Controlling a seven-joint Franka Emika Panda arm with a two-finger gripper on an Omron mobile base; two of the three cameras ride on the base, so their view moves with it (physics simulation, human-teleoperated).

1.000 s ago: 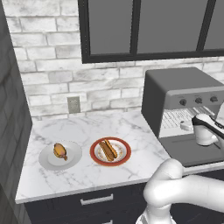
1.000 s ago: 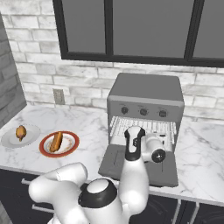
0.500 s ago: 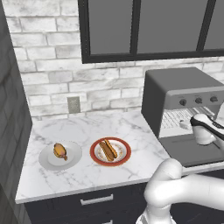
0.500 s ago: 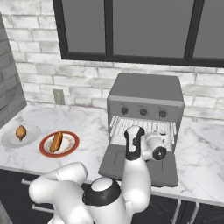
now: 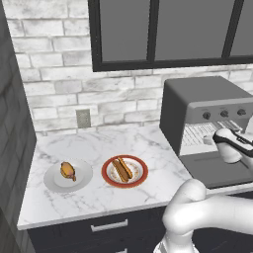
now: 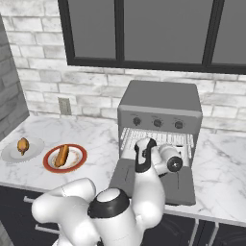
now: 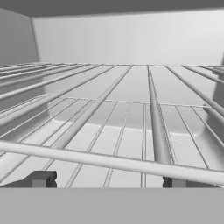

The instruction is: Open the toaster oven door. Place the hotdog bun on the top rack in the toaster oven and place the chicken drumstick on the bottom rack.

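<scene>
The toaster oven [image 6: 161,103] [image 5: 197,106] stands on the counter with its door [image 6: 126,175] [image 5: 217,170] folded down flat. My gripper [image 7: 108,181] is open at the mouth of the cavity, its hand [image 6: 168,161] [image 5: 232,143] above the lowered door. The front bar of a wire rack [image 7: 109,161] crosses just above my fingertips [image 7: 41,179], with nothing between them. A second grid [image 7: 131,127] shows through its bars, lower down. The hotdog bun [image 5: 122,169] [image 6: 62,155] lies on a red-rimmed plate. The chicken drumstick [image 5: 67,171] [image 6: 22,145] sits on a grey plate further left.
Both plates rest on the marble counter [image 5: 99,197] left of the oven. A brick wall with an outlet [image 5: 83,117] and a dark-framed window [image 5: 163,29] rise behind. A dark side wall [image 5: 12,148] closes the counter's left end.
</scene>
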